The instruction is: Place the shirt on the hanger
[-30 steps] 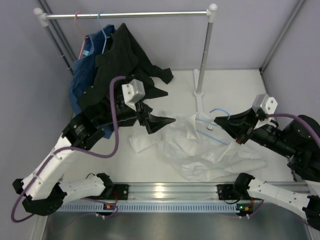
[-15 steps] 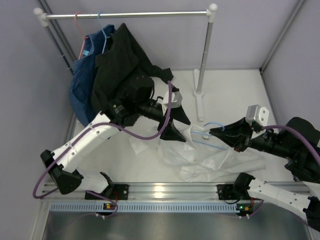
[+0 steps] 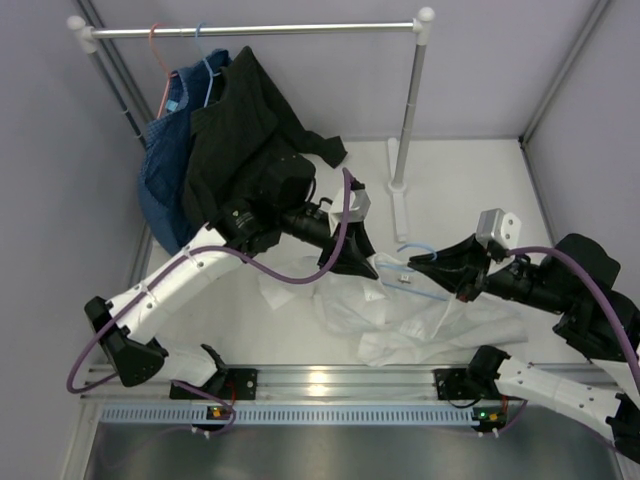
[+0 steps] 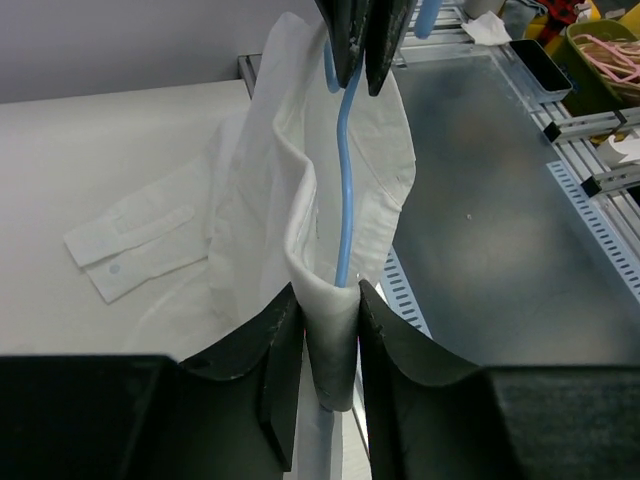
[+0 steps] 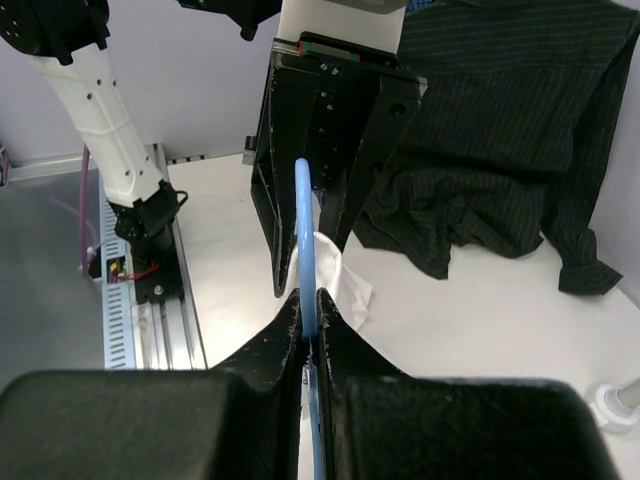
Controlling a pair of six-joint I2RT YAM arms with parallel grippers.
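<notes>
Your left gripper [image 4: 328, 330] is clamped on a fold of the shirt [image 4: 255, 200], with the hanger [image 4: 345, 210] wire running down into it. Beyond, your right gripper [image 5: 308, 312] pinches that wire. I'd say you're partway: one shoulder's going on, the rest's slumped on the bench [image 4: 90, 140].

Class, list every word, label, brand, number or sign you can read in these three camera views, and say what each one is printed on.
No readable text in any of the three views.
Small grey tag at the collar of the shirt: too small to read from the top view, and not visible in either wrist view.
</notes>
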